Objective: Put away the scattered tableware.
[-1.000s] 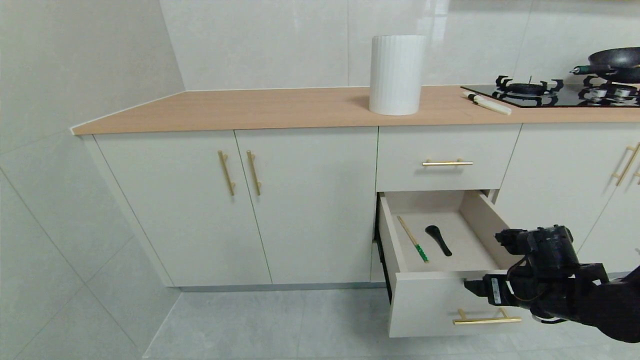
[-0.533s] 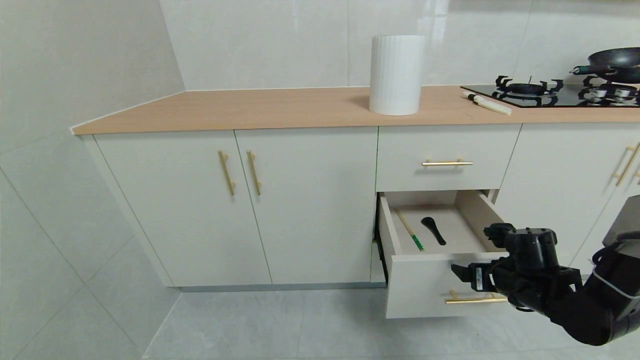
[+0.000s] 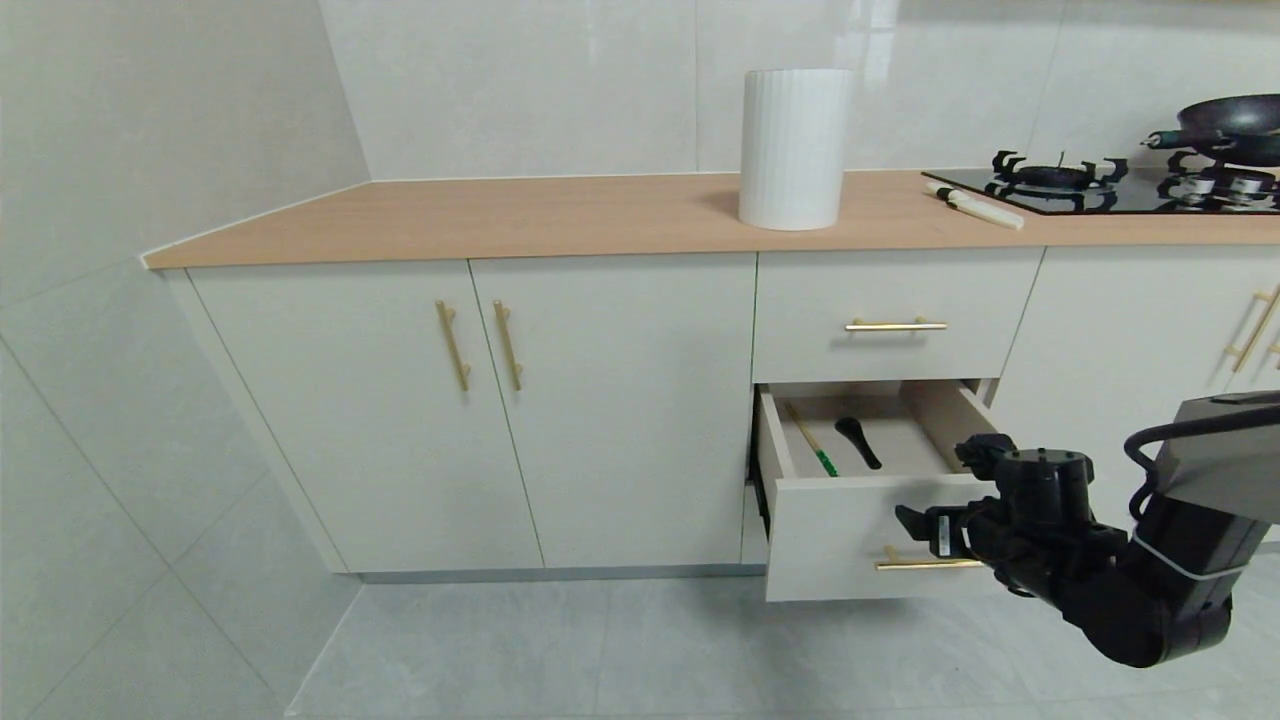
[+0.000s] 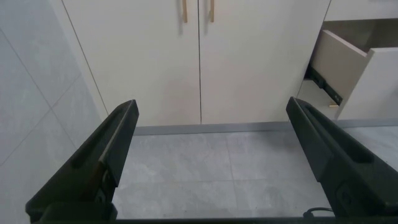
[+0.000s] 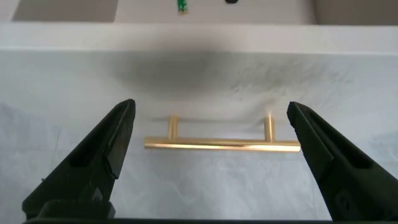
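The lower drawer [image 3: 830, 540] stands partly out of the cabinet. Inside lie chopsticks with green tips [image 3: 812, 450] and a black spoon [image 3: 858, 442]. My right gripper [image 3: 930, 535] is up against the drawer front, just above the gold handle [image 3: 925, 564]. In the right wrist view the right gripper [image 5: 210, 109] is open, its fingers spread wider than the handle [image 5: 222, 145], with the green chopstick tip [image 5: 181, 5] just past the drawer's rim. My left gripper [image 4: 211, 106] hangs open and holds nothing, low over the floor before the cabinet doors, with the drawer [image 4: 373, 74] off to one side.
On the wooden counter stand a tall white ribbed canister [image 3: 793, 148] and a white-handled utensil [image 3: 973, 206] beside the gas hob [image 3: 1110, 185], which carries a black pan [image 3: 1235, 125]. The upper drawer [image 3: 895, 315] and the double doors [image 3: 480, 400] are shut. Grey tiled floor lies below.
The drawer has slid back toward the cabinet, showing less of its inside. My right gripper has moved in with it, staying at the drawer front by the handle.
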### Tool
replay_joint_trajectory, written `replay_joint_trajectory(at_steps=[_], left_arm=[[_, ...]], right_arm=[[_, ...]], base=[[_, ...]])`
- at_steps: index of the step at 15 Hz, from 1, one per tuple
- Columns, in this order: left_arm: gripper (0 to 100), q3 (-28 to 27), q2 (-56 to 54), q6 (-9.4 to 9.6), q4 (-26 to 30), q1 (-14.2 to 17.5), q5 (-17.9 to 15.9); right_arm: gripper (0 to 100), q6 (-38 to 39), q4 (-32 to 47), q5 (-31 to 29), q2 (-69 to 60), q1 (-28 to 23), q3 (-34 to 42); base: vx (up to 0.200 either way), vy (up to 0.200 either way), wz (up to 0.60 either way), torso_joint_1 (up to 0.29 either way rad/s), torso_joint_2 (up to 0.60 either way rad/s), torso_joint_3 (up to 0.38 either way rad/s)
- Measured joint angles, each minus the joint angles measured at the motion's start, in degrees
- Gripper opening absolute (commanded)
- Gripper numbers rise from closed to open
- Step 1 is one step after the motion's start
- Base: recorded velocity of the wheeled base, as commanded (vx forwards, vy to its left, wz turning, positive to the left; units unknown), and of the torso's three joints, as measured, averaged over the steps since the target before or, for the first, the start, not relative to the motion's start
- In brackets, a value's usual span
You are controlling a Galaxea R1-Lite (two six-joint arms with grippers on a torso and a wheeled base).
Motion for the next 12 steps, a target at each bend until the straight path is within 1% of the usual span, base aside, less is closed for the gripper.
replay_joint_trajectory(at_steps=[4, 8, 12], left_arm=[[100, 0.0, 0.0, 0.02, 0.0, 0.0, 0.0], [100, 0.0, 0.0, 0.02, 0.0, 0.0, 0.0], [100, 0.0, 0.0, 0.02, 0.0, 0.0, 0.0]], right_arm=[[100, -0.4, 1.1, 0.0, 2.5, -1.0, -6.0], [100, -0.5, 7.9, -0.5, 4.5, -1.2, -14.9], [100, -0.5, 12.2, -0.8, 6.1, -1.6, -21.7]], base=[[0.000, 0.000, 0.00, 0.000, 0.00, 0.000], [0.000, 0.000, 0.00, 0.000, 0.00, 0.000], [0.000, 0.000, 0.00, 0.000, 0.00, 0.000]])
